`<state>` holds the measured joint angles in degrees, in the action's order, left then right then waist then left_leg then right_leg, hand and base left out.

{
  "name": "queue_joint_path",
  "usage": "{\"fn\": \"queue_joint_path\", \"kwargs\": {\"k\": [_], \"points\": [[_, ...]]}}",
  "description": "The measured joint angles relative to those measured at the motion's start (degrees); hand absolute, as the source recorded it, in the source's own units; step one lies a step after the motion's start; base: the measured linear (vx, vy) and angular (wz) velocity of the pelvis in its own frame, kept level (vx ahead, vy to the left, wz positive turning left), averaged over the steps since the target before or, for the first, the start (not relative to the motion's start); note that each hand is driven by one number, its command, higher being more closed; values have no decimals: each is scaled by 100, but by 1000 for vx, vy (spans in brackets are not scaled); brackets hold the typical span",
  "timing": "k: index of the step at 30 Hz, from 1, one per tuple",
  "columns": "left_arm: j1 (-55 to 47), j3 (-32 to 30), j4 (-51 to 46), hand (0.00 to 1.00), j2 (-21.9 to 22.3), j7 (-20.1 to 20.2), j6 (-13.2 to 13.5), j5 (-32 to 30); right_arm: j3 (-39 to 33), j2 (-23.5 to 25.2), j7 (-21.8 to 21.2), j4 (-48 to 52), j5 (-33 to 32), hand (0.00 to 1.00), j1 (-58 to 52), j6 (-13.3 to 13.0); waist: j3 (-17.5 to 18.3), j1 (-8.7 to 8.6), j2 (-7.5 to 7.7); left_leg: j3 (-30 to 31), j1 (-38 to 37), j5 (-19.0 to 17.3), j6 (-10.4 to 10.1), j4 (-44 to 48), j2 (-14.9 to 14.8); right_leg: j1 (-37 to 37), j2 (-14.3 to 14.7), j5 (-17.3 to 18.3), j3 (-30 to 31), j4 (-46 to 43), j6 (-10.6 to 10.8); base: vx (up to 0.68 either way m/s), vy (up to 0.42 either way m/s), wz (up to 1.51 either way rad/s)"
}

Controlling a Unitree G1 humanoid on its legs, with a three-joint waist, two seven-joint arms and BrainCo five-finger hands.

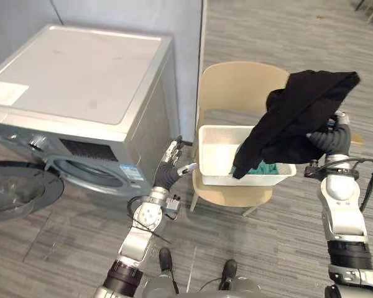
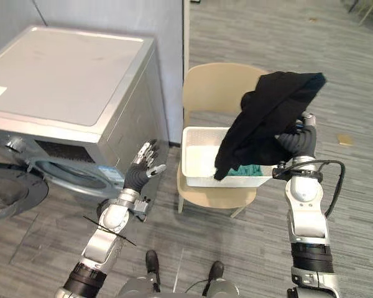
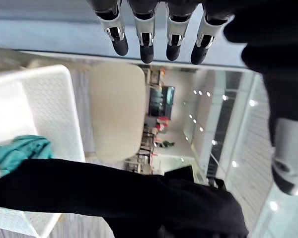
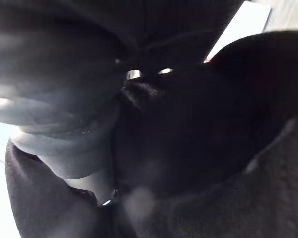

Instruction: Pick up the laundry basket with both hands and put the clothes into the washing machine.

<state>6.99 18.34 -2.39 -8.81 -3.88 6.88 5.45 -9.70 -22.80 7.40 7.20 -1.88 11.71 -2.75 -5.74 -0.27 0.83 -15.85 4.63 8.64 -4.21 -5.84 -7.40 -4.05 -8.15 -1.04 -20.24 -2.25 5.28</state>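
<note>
Right hand: my right hand (image 1: 339,124) is raised at 3 o'clock in the head view, above the far right corner of the basket. A black garment (image 1: 298,112) is draped right over it, so I cannot tell whether it is clenched on the cloth or just carrying it.
Left hand: my left hand (image 1: 173,162) is raised near 9 o'clock of the basket, relaxed and straight-fingered, holding nothing. It sits between the washer front and the chair, touching neither.
Black garment: it hangs from the right hand toward 7 o'clock, with its lower end over the basket's front rim.
Basket: the white laundry basket (image 1: 214,139) rests on the seat of a beige chair (image 1: 236,81), with neither hand on it. A teal garment (image 1: 264,167) lies inside, partly under the black one.
Washing machine: the silver front-loader (image 1: 81,81) stands at 9 to 10 o'clock from the basket. Its round door (image 1: 15,189) is swung open at 8 o'clock and the drum opening (image 1: 87,171) faces me.
Step in hand: I judge this as loading clothes piece by piece, with the black garment lifted out and not yet in the drum.
Next move: bring the left hand over to the black garment. Then close it on the cloth next to the right hand, so that both hands hold the garment above the basket.
</note>
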Motion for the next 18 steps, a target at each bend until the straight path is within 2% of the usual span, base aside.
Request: {"fn": "queue_joint_path", "kwargs": {"k": [3, 6, 10, 12, 18], "points": [[494, 361, 70, 0, -222, 11, 0, -529, 371, -14, -372, 157, -352, 100, 0, -124, 107, -68, 1, -166, -135, -27, -13, 0, -23, 77, 40, -106, 146, 114, -42, 25, -5, -28], [1024, 640, 214, 0, -395, 96, 46, -796, 664, -26, -651, 306, -716, 100, 0, -127, 120, -124, 0, -247, -218, -29, -14, 0, -29, 108, 61, -185, 271, 174, -59, 6, -4, -23], [1289, 935, 515, 0, -571, 271, 117, -851, 1111, -77, -867, 327, -1003, 100, 0, -135, 265, -212, -16, -359, -255, -30, -14, -4, -33, 134, 91, -281, 360, 318, -38, 2, -3, -18], [1292, 1144, 539, 0, -625, 383, 127, -873, 1287, -87, -941, 328, -1176, 100, 1, -148, 354, -207, -23, -412, -264, -29, -13, -4, -43, 141, 112, -317, 437, 389, -21, 4, -9, -12], [1516, 1448, 711, 0, -712, 396, 131, -891, 1679, -133, -1067, 336, -1399, 100, 5, -198, 414, -194, -58, -407, -264, -48, -39, -6, -32, 190, 115, -408, 446, 516, -34, 0, -1, -1]]}}
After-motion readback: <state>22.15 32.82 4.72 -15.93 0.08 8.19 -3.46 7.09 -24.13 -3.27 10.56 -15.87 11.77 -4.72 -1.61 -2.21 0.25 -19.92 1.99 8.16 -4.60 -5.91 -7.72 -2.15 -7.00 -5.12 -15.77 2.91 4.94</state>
